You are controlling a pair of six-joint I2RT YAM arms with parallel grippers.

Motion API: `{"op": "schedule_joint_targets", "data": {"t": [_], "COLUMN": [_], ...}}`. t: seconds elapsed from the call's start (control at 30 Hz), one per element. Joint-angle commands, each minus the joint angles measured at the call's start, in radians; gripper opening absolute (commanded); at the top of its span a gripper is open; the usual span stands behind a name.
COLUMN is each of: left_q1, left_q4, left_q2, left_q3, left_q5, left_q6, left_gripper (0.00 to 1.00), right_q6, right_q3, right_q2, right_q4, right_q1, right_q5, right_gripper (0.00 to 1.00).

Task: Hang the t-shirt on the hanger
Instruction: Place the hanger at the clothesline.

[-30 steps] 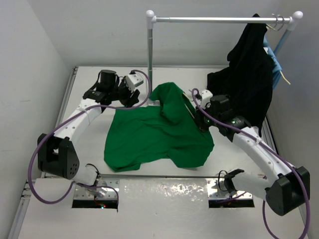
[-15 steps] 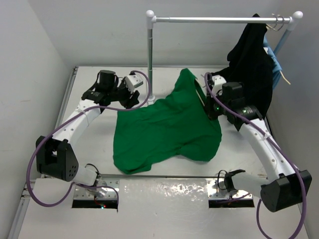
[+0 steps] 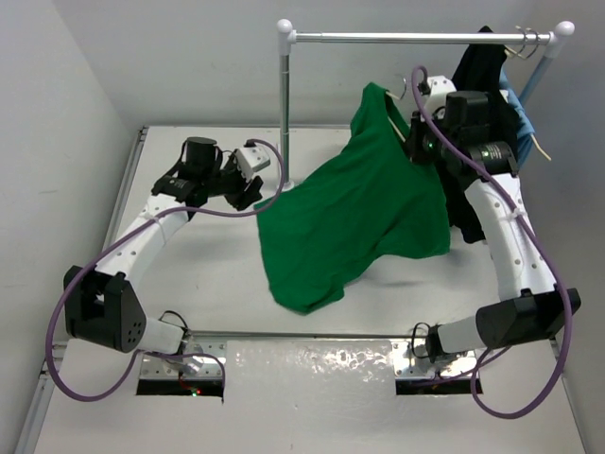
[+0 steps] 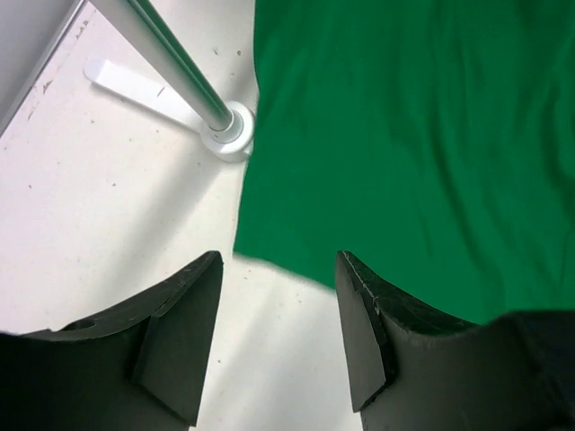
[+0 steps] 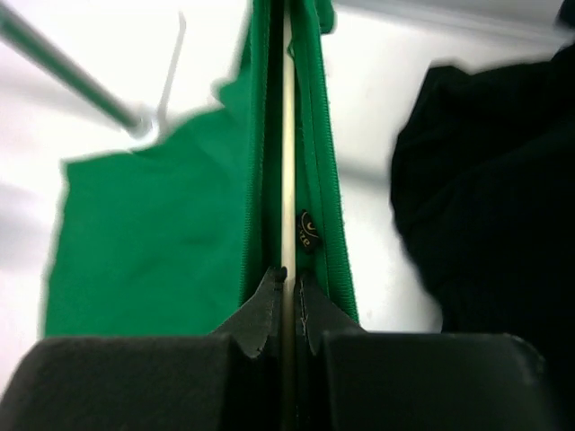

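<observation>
The green t-shirt (image 3: 359, 208) hangs from the cream hanger (image 3: 394, 118), whose bar runs inside its neck opening (image 5: 287, 135). My right gripper (image 3: 417, 147) is shut on the hanger bar (image 5: 287, 280) and holds it high, just below the rail. The shirt drapes down to the left and its lower part lies on the table. The hanger's hook is hard to make out. My left gripper (image 3: 250, 187) is open and empty (image 4: 278, 269), well above the table, with the shirt's edge (image 4: 404, 135) just beyond its fingers.
A metal rail (image 3: 406, 38) spans the back on a post (image 3: 285, 113) whose foot (image 4: 229, 135) stands by the shirt's edge. A black garment (image 3: 482, 113) and a light-blue garment (image 3: 523, 123) hang at the rail's right end, close to my right gripper.
My right gripper has risen up and to the right toward the rail with the hanger, lifting most of the shirt off the table. The left arm has barely moved.
</observation>
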Motion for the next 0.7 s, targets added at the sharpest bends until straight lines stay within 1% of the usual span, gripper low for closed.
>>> {"op": "schedule_joint_targets", "data": {"t": [0.0, 0.03, 0.27, 0.5, 0.67], "left_q1": [0.002, 0.002, 0.002, 0.002, 0.002], "left_q4": [0.034, 0.034, 0.055, 0.049, 0.046], "left_q2": [-0.034, -0.034, -0.037, -0.038, -0.04], "left_q3": [-0.023, -0.028, -0.042, -0.029, -0.028], "left_q5": [0.0, 0.0, -0.002, 0.012, 0.011], "left_q6": [0.019, 0.019, 0.025, 0.014, 0.015], "left_gripper": [0.5, 0.5, 0.5, 0.5, 0.5], "right_q6": [0.001, -0.001, 0.007, 0.009, 0.01], "right_q3": [0.126, 0.125, -0.038, -0.052, -0.061], "right_q2": [0.001, -0.002, -0.097, -0.143, -0.184], "right_q4": [0.064, 0.068, 0.189, 0.214, 0.242], "right_q1": [-0.007, -0.007, -0.007, -0.006, -0.007], "right_q5": [0.014, 0.014, 0.005, 0.005, 0.081], "right_gripper": [0.0, 0.0, 0.0, 0.0, 0.0]}}
